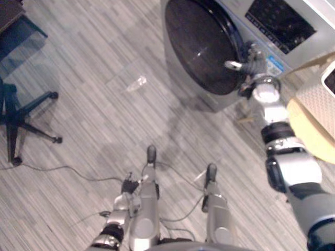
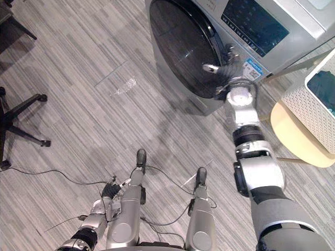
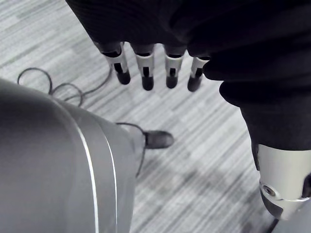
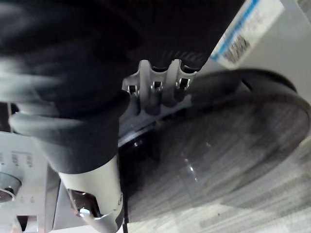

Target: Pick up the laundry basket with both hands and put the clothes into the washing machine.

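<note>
**Right hand (image 2: 229,67) hooking the washing machine (image 2: 277,49) door (image 2: 180,44); laundry basket (image 2: 309,112) sitting on its stand (image 2: 293,138)**

The right arm is reaching forward to the washing machine, which is standing on the floor (image 2: 94,57) ahead and slightly to the right. The right hand is resting against the right-hand rim of the round dark glass door. In the right wrist view its fingers (image 4: 155,90) are curling close together over the door's edge, their tips going into the narrow gap between the rim and the machine's front. The thumb is sticking out over the glass, apart from the fingers. Whether the door is latched or slightly ajar cannot be told. The dark control panel (image 2: 255,26) is lying just above and to the right of the hand.

The laundry basket, white with perforated walls, is sitting upright on a round pale-yellow stand just beside the machine's right side, near the right arm but not touching it. Dark teal clothes (image 2: 325,86) are lying inside the basket, below its rim. Neither hand is touching the basket.

The left hand (image 1: 128,185) is hanging low at the near edge of the floor, close to the robot's side and well apart from the machine and the basket. In the left wrist view its fingers (image 3: 146,73) are pointing straight out in a row, slightly spread, hanging free above the grey planks.

A dark office chair (image 1: 15,115) is standing at the floor's left edge, well apart from the washing machine.
</note>
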